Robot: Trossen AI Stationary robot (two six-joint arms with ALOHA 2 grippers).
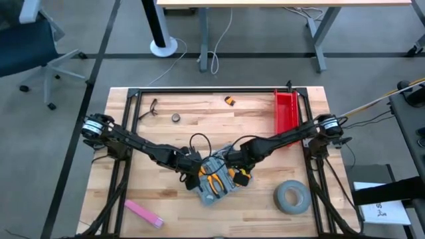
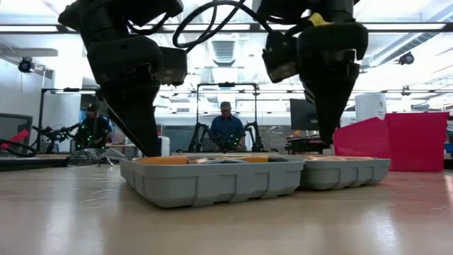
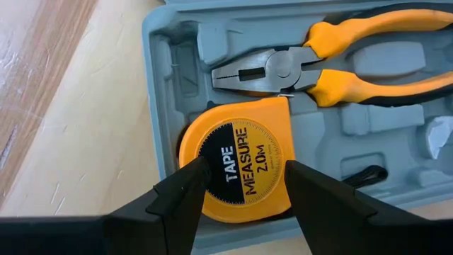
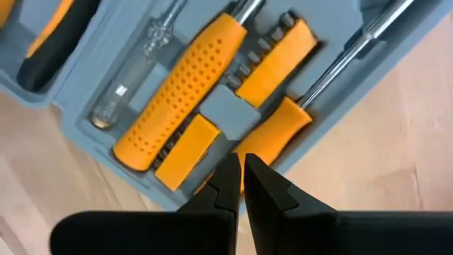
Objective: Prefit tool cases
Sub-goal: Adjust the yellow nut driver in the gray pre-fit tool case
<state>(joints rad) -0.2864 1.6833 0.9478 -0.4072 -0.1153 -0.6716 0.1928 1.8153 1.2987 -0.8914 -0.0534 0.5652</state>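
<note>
The open blue-grey plastic tool case (image 1: 214, 180) lay mid-table, mostly filled. The left gripper (image 3: 244, 185), half open, straddled the seated yellow tape measure (image 3: 237, 159); the right gripper (image 4: 241, 173) hovered pinched, empty.

Bright, even overhead light throughout — ceiling strip lights (image 2: 226, 28) glare white in the low view, leaving both arms as dark silhouettes. The near wooden surface (image 2: 226, 227) blurs there. Wrist views are sharp, shadows soft.
</note>
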